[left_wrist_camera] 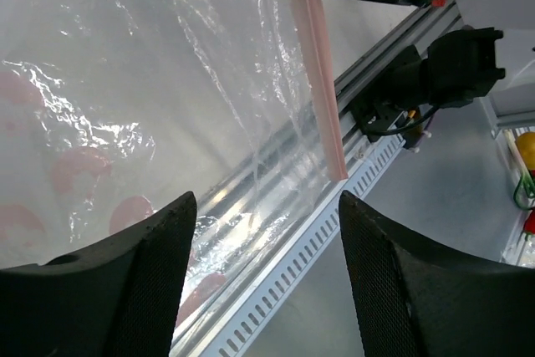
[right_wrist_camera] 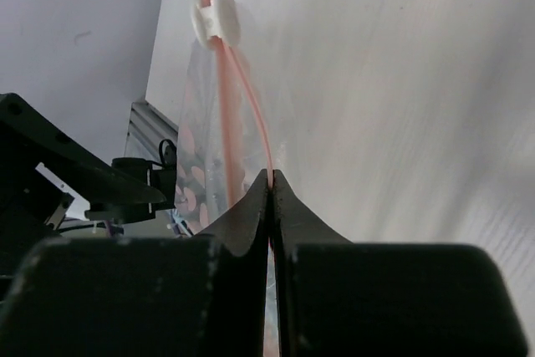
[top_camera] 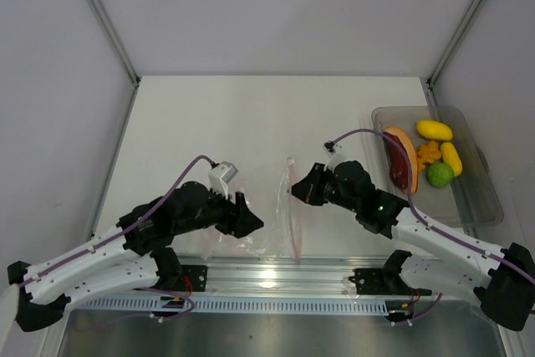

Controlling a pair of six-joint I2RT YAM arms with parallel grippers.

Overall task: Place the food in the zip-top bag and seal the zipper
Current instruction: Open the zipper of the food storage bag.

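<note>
Pinching the zipper (right_wrist_camera: 224, 123), right gripper (right_wrist_camera: 272, 183) leaves its ends in view; zip-top bag (left_wrist_camera: 167, 81) faint.

One bag (top_camera: 269, 221), one lime (top_camera: 440, 174), two yellow pieces (top_camera: 434, 130).

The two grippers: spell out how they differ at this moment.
The left gripper stands open; the right gripper is shut. The left gripper pinches nothing, with the clear bag lying past it; the right gripper pinches the pink zipper. Shared: both are black, both are at the bag, and neither carries food.
</note>
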